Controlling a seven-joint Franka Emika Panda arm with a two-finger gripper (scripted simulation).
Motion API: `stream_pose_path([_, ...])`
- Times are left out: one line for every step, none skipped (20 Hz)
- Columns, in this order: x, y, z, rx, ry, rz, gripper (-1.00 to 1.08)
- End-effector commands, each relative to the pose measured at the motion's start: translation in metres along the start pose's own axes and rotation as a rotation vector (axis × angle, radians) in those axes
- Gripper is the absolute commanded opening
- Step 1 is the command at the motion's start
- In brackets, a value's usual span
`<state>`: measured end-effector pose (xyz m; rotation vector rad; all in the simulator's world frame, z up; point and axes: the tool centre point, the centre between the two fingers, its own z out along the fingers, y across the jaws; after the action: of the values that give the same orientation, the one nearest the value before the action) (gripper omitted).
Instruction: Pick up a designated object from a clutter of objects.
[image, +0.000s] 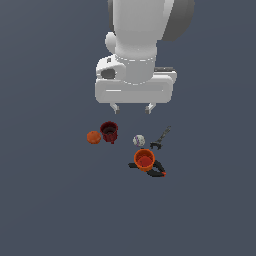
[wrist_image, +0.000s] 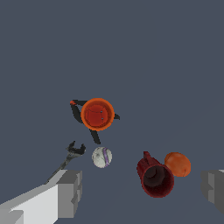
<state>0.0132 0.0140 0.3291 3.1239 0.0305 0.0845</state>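
Matte grey floor, glossy tapered orange cup (image: 144, 159) below spread, empty fingers (image: 132, 108).

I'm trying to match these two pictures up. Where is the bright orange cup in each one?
Exterior view: the orange cup stands below the picture's center, on top of the black clamp.
Wrist view: the orange cup shows just left of center, seen from above, over the same clamp.
Shared landmark: the whitish ball lies close beside the cup in both.
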Motion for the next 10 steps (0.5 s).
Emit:
stream_pose_path([0.0000,0.0000,0.0000,0.000,0.000,0.000,0.28])
stream_pose_path([0.0001,-0.0001,0.0002,0.000,-0.001,0.000,0.28])
stream_pose_path([0.0004,-0.0002,0.0005,0.000,-0.002,-0.001,0.28])
stream_pose_path([0.0008,-0.0004,0.0010,0.000,-0.005,-0.002,0.28])
stream_pose_path([0.0014,-0.0008,0.0018,0.000,-0.009,-0.004,0.28])
stream_pose_path([0.0022,-0.0012,0.0028,0.000,-0.013,-0.006,0.28])
stream_pose_path([0.0031,-0.0018,0.0041,0.000,-0.019,-0.008,0.28])
stream_pose_path([0.0043,-0.0024,0.0055,0.000,-0.026,-0.012,0.28])
stream_pose_path([0.0055,-0.0032,0.0073,0.000,-0.034,-0.015,0.28])
stream_pose_path([0.0069,-0.0040,0.0092,-0.001,-0.043,-0.019,0.28])
